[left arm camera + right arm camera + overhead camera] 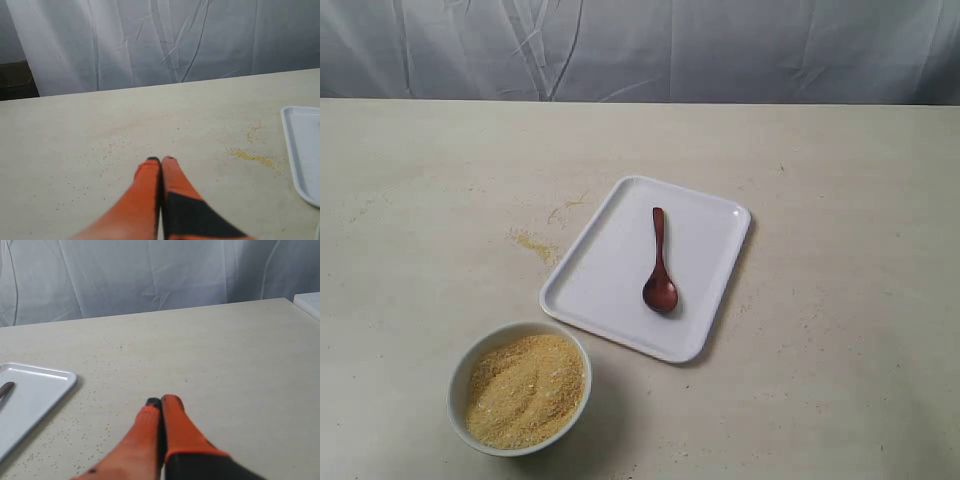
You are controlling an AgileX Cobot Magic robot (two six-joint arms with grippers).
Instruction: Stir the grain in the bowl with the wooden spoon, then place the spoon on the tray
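Spoon point(659, 262) on tray point(605, 275); R fingers point(174, 426) together, pinched

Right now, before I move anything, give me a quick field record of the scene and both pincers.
tray: on the table
bowl: on the table, apart from the tray
grain: mounded in the bowl
wooden spoon: lying in the tray, ungripped
spilled granules: on the table beside the tray
left pincer: shut, empty
right pincer: shut, empty

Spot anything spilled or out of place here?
Yes: loose grain lies spilled on the table beside the tray, outside the bowl. The wooden spoon lies inside the tray; nothing else stands out.
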